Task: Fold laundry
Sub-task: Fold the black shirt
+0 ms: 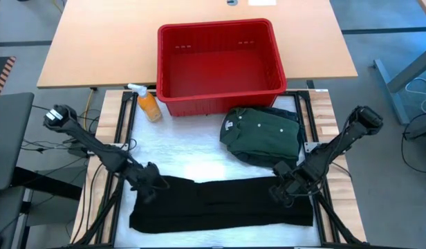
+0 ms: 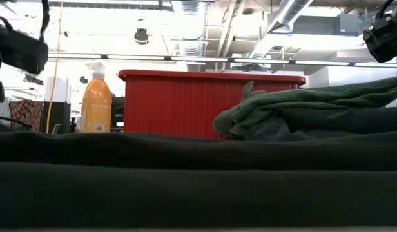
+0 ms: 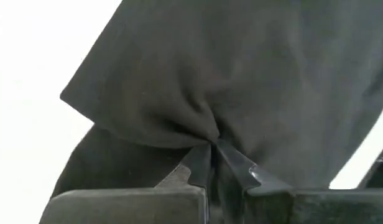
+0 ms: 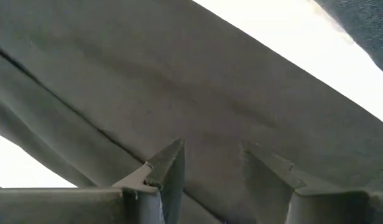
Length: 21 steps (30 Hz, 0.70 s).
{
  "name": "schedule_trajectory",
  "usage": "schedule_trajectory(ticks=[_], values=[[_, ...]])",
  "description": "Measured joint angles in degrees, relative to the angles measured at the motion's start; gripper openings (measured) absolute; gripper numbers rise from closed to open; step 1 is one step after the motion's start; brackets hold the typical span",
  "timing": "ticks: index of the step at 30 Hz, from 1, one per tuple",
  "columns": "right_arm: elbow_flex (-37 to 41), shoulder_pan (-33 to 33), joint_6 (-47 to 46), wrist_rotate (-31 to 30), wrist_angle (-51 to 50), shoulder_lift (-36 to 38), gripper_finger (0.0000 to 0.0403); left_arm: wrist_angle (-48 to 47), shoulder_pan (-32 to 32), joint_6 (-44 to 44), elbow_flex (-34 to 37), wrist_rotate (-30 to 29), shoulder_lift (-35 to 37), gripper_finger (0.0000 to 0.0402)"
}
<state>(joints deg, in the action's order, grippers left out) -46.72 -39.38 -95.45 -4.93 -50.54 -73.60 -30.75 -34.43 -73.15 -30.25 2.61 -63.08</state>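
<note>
A black garment (image 1: 220, 204) lies folded into a long strip across the near part of the white table cover. My left gripper (image 1: 149, 181) is at the strip's far left corner and is shut on the cloth (image 3: 211, 149). My right gripper (image 1: 285, 188) is over the strip's far right corner. It stands open, its two fingers pointing down at the black cloth (image 4: 213, 152); I cannot tell whether their tips touch it. A folded green buttoned shirt (image 1: 261, 135) with a white neck label rests flat beyond the strip, at the right. My left gripper pinches a pucker of the black cloth (image 3: 204, 127) between its two fingertips, near the garment's far left corner. The fingers come from above, slanting down. Creases run from the cloth into the pinch. How many layers are caught does not show. The garment lies on the table.
A red plastic basket (image 1: 220, 66) stands at the table's far edge, behind the green shirt. An orange spray bottle (image 1: 147, 104) stands to the basket's left. Bare white cover (image 1: 178, 149) shows between the basket and the black strip.
</note>
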Motion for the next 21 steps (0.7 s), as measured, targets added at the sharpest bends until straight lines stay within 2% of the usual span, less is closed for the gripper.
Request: schedule_trajectory(ticks=[3,5,10,12,16,21], values=[[0.0,0.1,1.2,0.0,0.0,0.0,0.0179,-2.6,-0.5,0.9,-1.8,-1.2,3.5,0.0001],[0.0,0.4,1.5,0.0,0.0,0.0,0.0179,-2.0,-0.6,1.1,-2.3,0.1,6.2,0.0000],[0.0,0.6,2.4,0.0,0.0,0.0,0.0179,-1.4,-3.1,-2.4,-2.4,9.7,9.4,0.0000],[0.0,0.6,2.5,0.0,0.0,0.0,0.0179,-2.7,-4.7,-2.9,-2.4,11.5,9.4,0.0000],[0.0,0.6,2.5,0.0,0.0,0.0,0.0179,-7.3,-6.0,-4.6,-2.3,9.5,8.3,0.0000],[0.0,0.6,2.4,0.0,0.1,0.0,0.0179,-5.4,-6.2,-5.5,-2.3,10.0,6.7,0.0000]])
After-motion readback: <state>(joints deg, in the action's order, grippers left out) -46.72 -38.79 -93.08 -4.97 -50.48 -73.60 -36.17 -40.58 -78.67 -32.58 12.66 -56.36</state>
